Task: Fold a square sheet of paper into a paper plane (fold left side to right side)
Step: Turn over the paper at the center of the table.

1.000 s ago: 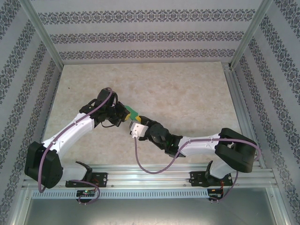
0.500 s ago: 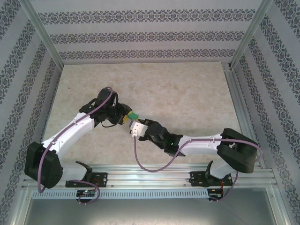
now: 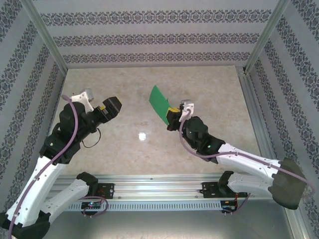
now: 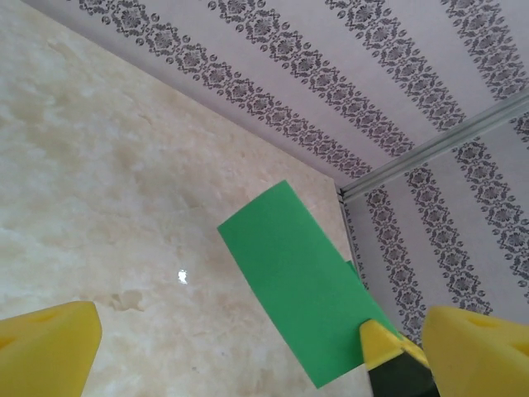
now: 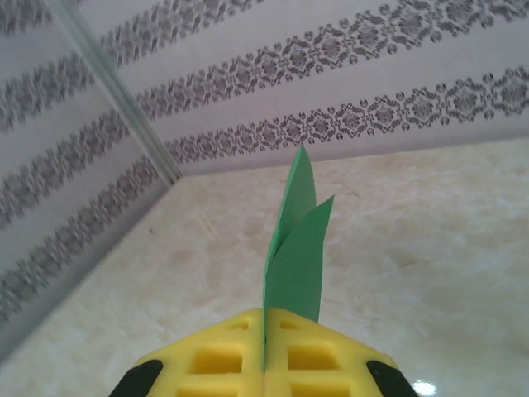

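Right fingers (image 5: 215,356) clamp the folded green sheet of paper (image 3: 159,101) above the worktop (image 3: 214,99); left fingers (image 4: 50,347) stand apart, well left of it. Fold apparently made; next move calls for laying it flat.

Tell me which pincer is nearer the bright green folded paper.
Right: the right pincer is shut on the green paper at one end; the left pincer stands open, well apart.

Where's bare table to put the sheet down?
Bare table along the back wall; the middle patch between left gripper and right gripper; the strip right of the right arm, by the side rail. Crowded: near edge under both arms, and where the held green paper hangs.
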